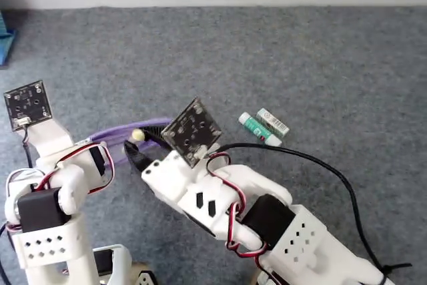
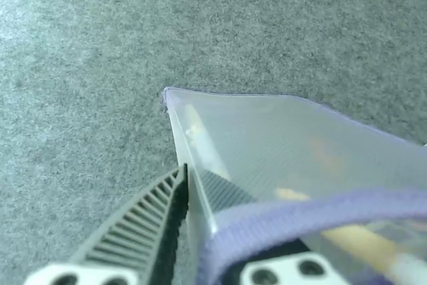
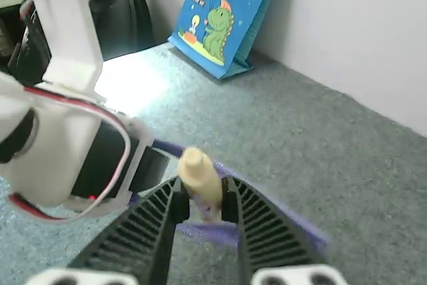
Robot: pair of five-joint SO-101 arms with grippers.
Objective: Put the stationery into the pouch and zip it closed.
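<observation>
Right wrist view shows the right gripper (image 3: pixel 200 199) nearly closed, its 2 ribbed fingers (image 3: pixel 160 218) pressing on either side of a cream stick (image 3: pixel 199 175) that stands upright between them. The stick's rounded end rises above the fingertips. Just behind it lies the purple zip edge of the pouch (image 3: pixel 200 231), with the other arm close beside it.

From the left wrist view, the left gripper (image 2: pixel 190 181) is clamped on the pouch (image 2: pixel 300 145), 1 finger outside the clear wall and 1 showing through it. Yellowish pens lie inside.

From the high view, the pouch (image 1: pixel 123 133) is held above the grey table (image 1: pixel 300 58) between the 2 arms. A green tube (image 1: pixel 255 127) and a white labelled stick (image 1: pixel 273 121) lie side by side, well apart from it.
</observation>
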